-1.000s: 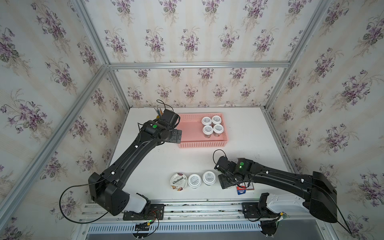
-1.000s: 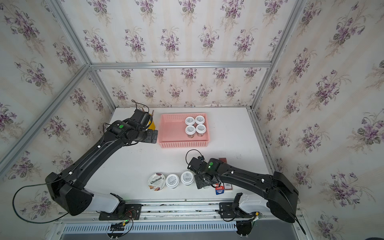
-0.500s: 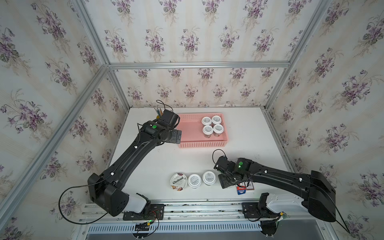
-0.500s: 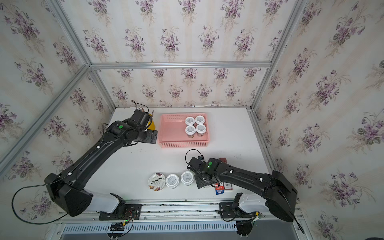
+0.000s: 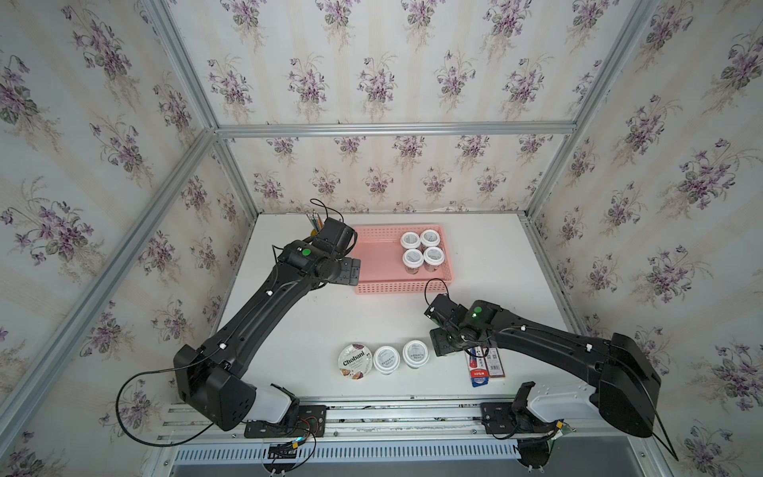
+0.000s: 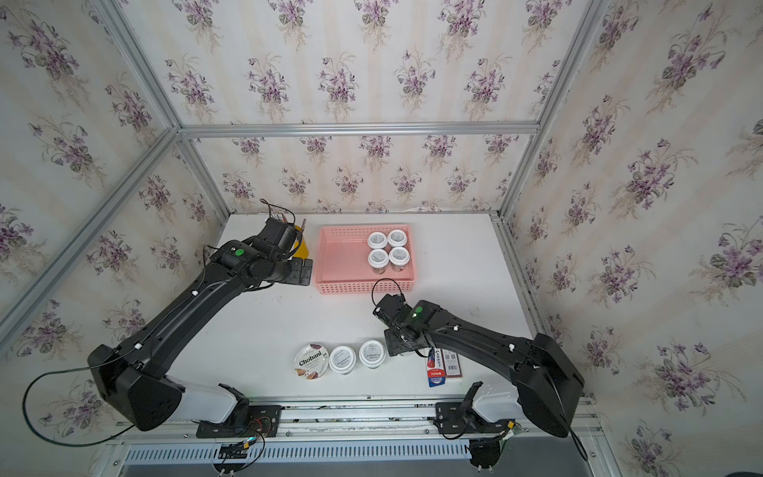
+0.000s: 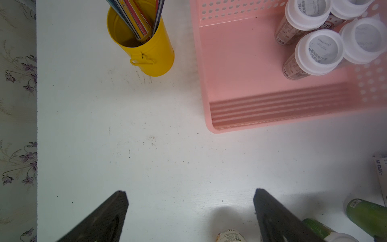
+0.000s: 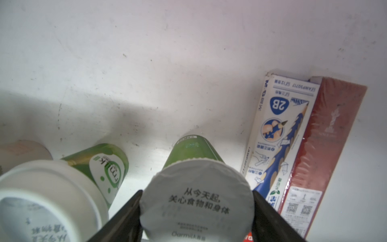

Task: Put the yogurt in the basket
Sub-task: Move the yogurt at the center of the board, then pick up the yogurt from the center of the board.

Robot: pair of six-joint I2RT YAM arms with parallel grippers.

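Your left gripper (image 7: 190, 193) hangs over bare desk (image 5: 313, 322), just left of the basket (image 5: 396, 287). Its fingers stand wide with nothing between them. The yellow pencil cup (image 7: 146, 48) stands at the far left, beside the basket. Four white-lidded yogurt cups (image 5: 413, 257) stand upright, clustered in the basket's far right corner. Near the desk's near edge, the Chobani cup (image 5: 355, 360) and two white-lidded cups (image 5: 386, 358) stand in a close row. Just right of them, your right gripper (image 8: 196, 201) has its fingers pressed against both sides of a green cup (image 8: 192, 148), which stands upright on the desk. Two flat packets (image 5: 481, 363) lie just right of it.
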